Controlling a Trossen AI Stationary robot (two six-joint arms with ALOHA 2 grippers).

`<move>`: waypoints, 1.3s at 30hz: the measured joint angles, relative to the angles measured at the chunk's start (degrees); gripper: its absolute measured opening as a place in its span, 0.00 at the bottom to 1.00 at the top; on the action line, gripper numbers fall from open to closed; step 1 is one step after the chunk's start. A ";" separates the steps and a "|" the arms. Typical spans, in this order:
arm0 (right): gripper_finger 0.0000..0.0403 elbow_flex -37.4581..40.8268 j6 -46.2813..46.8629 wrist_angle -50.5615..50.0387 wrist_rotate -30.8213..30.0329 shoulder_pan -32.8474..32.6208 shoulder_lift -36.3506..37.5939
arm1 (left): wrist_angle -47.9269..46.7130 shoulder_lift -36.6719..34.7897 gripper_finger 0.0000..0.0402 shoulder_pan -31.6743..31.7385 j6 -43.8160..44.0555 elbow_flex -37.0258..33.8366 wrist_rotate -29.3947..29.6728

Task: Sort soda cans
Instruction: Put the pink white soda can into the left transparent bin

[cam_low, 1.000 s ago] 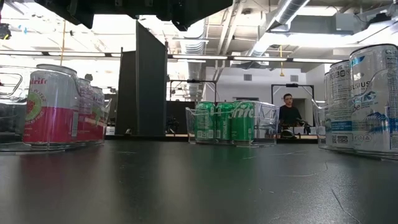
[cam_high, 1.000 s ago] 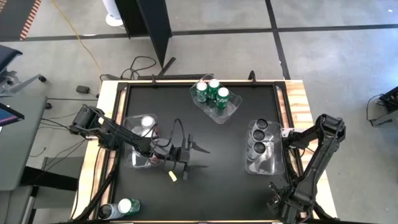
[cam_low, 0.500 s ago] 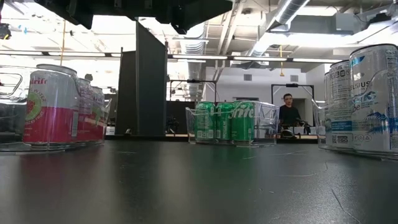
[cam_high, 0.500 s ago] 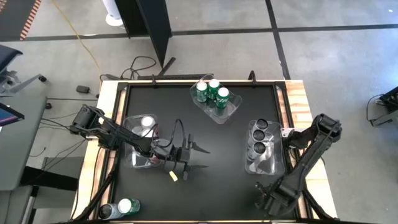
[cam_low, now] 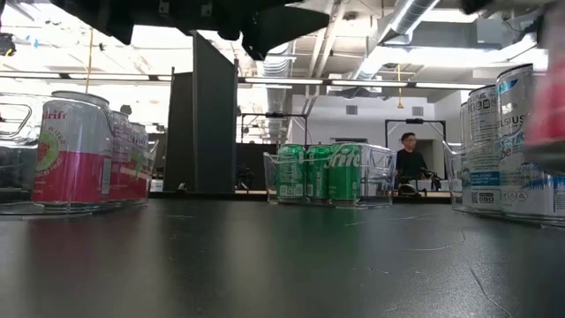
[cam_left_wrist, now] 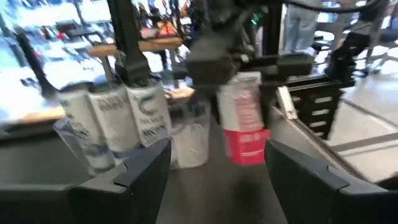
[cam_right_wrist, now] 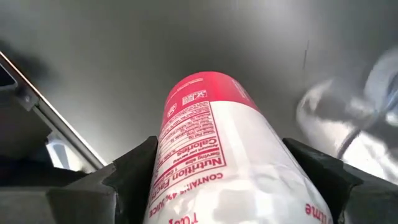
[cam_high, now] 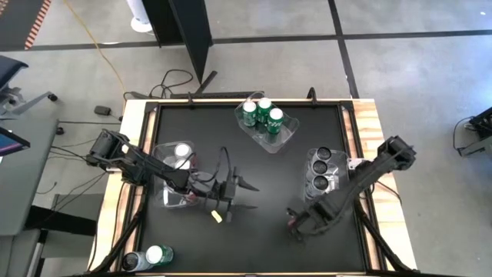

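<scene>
Item: right gripper (cam_high: 296, 223), swung from the frame's lower right edge to lower centre of the black table (cam_high: 261, 181), clamped on a red-and-white can (cam_right_wrist: 214, 155), likely bound for the left-hand bin (cam_high: 171, 177); left gripper (cam_high: 240, 194) hovers empty, agape.

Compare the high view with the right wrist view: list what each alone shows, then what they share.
High view only: three green cans in their clear bin, the left gripper open over the mat, two cans at the table's near-left corner.
Right wrist view only: the label of the red-and-white can, readable.
Shared: the right gripper, shut on that can.
</scene>
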State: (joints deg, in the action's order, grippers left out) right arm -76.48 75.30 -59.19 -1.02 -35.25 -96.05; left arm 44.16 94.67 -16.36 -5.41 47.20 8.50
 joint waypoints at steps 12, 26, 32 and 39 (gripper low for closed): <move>0.80 -6.12 -24.26 -0.38 -4.66 11.83 0.09 | -6.60 0.00 0.83 2.58 9.14 -0.02 -4.18; 0.80 -8.40 -41.32 8.24 -7.27 19.99 0.13 | -9.44 0.11 0.87 3.78 12.54 -0.02 -0.63; 0.80 -8.40 -44.93 11.53 -6.70 20.92 0.13 | -11.61 0.17 0.87 4.25 12.60 -0.02 1.24; 0.80 -8.40 -47.80 16.00 -6.46 21.21 0.13 | -10.16 0.17 0.87 4.74 12.10 -0.02 0.70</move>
State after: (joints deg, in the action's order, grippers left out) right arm -84.88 27.50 -43.18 -7.48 -14.04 -95.92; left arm 34.00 94.85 -11.62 6.69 47.18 9.20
